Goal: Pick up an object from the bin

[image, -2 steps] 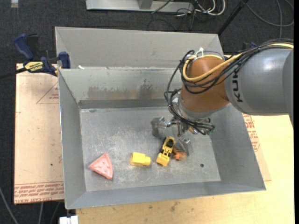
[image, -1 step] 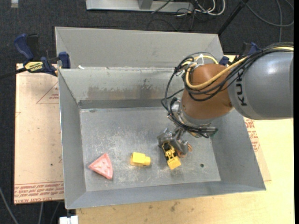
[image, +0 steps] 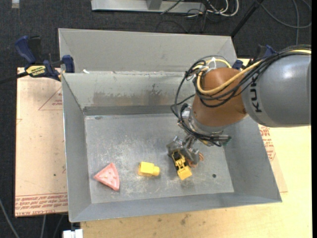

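Right, end effector (image: 184, 154) down at the floor of the grey metal bin (image: 129, 98), right of centre and toward the near wall. Sitting under the orange wrist cover (image: 218, 103), with yellow and black cables (image: 205, 83) looped round it. Reaching in from the right on the silver arm (image: 285, 90). Tip right on top of a small yellow-and-black toy (image: 184, 171), looks like a little vehicle, lying on the bin floor with its yellow end poking out toward the near wall. Upper part of the toy overlapped by the metal of the end effector, so touching or very nearly; can't separate the two from this angle. Can't tell how far open the end effector is, nor whether the toy is actually gripped: too dark and cluttered around the tip. Toy appears to rest on the floor, not lifted. Two more loose items to the left: a yellow block (image: 148, 169) near the toy with a clear gap between them, and a pink triangular wedge (image: 108, 176) further left, close to the near-left corner and well apart from the end effector. Both flat on the floor, touching nothing else.
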`<state>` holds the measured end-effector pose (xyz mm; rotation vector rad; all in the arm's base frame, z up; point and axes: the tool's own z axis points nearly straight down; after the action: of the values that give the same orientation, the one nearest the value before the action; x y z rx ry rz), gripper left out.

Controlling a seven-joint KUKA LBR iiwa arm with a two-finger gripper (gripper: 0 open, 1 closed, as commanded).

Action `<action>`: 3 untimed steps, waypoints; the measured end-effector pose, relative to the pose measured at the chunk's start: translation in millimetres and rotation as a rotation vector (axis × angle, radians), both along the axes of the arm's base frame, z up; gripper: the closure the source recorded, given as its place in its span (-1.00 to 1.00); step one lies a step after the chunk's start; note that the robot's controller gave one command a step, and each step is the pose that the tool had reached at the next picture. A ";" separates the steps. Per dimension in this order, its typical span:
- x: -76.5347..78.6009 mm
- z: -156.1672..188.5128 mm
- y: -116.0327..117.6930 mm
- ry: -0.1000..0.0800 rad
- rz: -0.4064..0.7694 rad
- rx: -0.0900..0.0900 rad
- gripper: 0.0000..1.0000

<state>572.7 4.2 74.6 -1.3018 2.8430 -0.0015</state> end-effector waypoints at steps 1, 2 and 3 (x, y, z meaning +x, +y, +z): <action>0.4 0.4 0.2 0.001 -0.001 0.000 1.00; -1.4 4.0 0.4 0.010 -0.001 -0.001 1.00; -4.2 24.0 0.4 0.022 -0.001 -0.002 1.00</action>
<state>568.5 4.6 98.6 -1.3087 2.8626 0.0094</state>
